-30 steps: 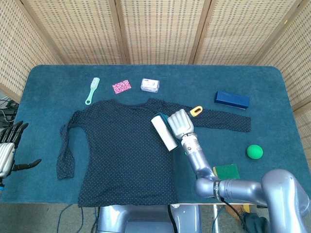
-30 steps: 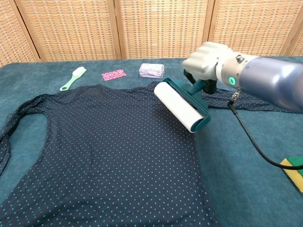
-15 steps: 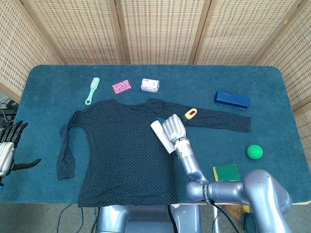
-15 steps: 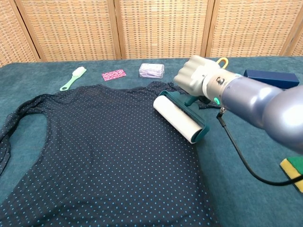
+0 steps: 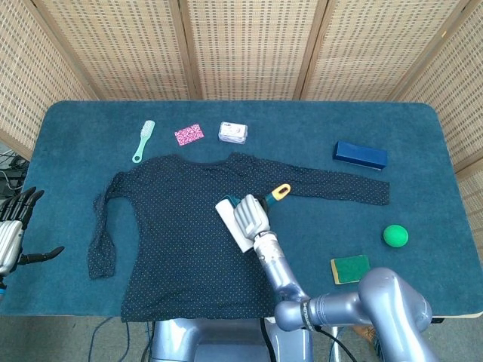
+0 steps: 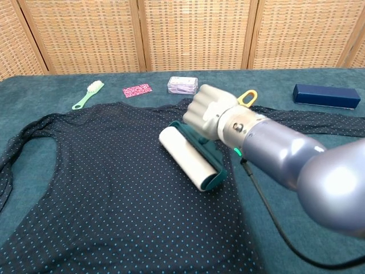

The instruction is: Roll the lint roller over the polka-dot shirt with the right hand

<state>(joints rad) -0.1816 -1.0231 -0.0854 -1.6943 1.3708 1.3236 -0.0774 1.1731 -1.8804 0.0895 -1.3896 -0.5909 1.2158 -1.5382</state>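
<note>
My right hand (image 6: 206,114) is wrapped around the handle of the lint roller (image 6: 187,157); the roller lies on the chest of the shirt (image 6: 114,177), which is spread flat on the table (image 5: 423,151); rolling is under way, I judge; lower body and sleeves remain; my left hand (image 5: 13,226) is spread, off the table's edge.

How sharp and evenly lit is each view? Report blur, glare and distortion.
Head view: even, soft light, no glare, polka-dot shirt sharp. Chest view: lint roller slightly motion-blurred with a faint shadow beneath; right hand slightly blurred too, the near forearm looming large and slightly soft.
</note>
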